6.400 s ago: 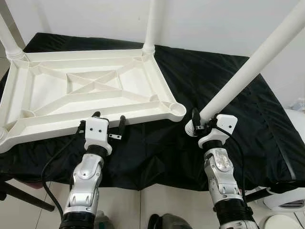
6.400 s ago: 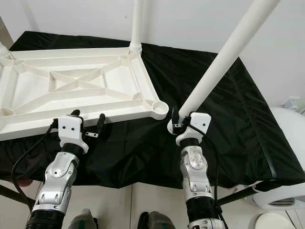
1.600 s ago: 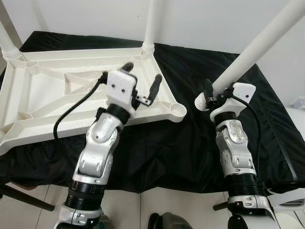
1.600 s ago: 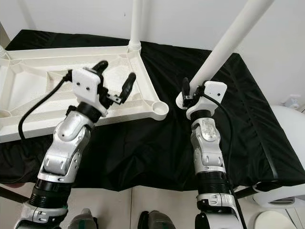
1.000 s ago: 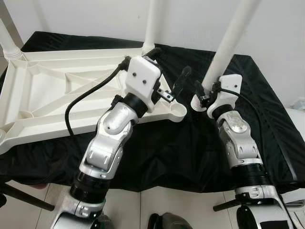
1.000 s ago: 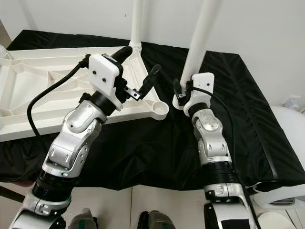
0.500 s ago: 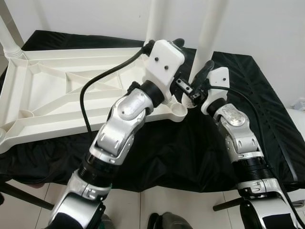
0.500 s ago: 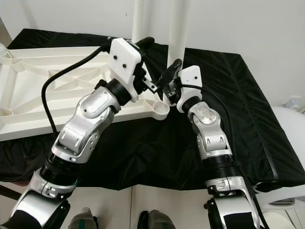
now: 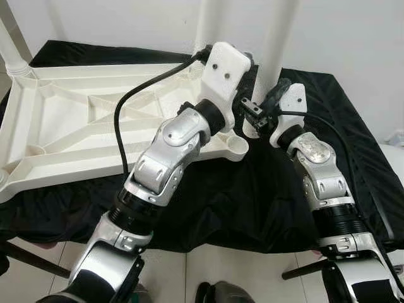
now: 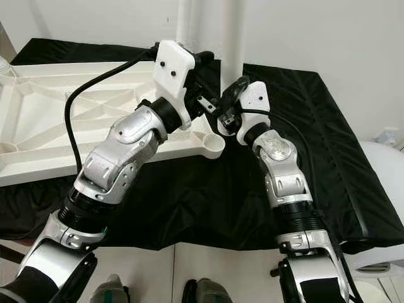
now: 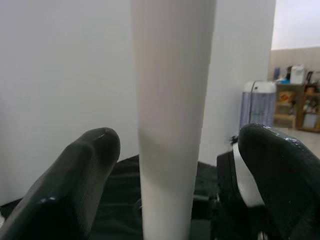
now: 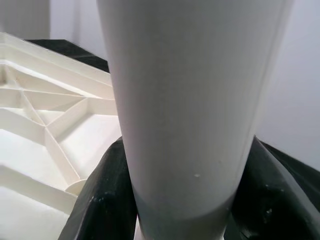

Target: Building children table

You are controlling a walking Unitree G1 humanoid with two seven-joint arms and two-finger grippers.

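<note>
Work surface: black cloth-covered table point(image 9: 353, 151), set against a white wall point(image 9: 353, 44).
Tabletop: white ribbed plastic children's tabletop point(image 9: 82, 126), lying upside down on the black cloth, cross-braced underside facing up; round empty leg socket point(image 9: 238, 146) at its near right corner.
Fitted legs: white plastic tube leg point(image 9: 206, 28) upright at the far right corner; another white plastic leg point(image 9: 11, 53) at the far left corner.
Loose leg: white plastic tubular table leg point(image 10: 232, 38), held upright just beyond the empty socket; its lower end is hidden behind the grippers, so seating cannot be told.
Left gripper point(image 11: 172, 165): reaching across over the tabletop's right corner; black fingers point(image 11: 75, 185) spread to either side of the loose leg, with a visible gap on each side.
Right gripper point(image 12: 182, 200): at the base of the loose leg, black fingers point(image 12: 107, 195) pressed against both sides of the tube, clamping it.
Background: shelves and a pale container, blurred, in the left wrist view.
Writing: none legible on any item.
</note>
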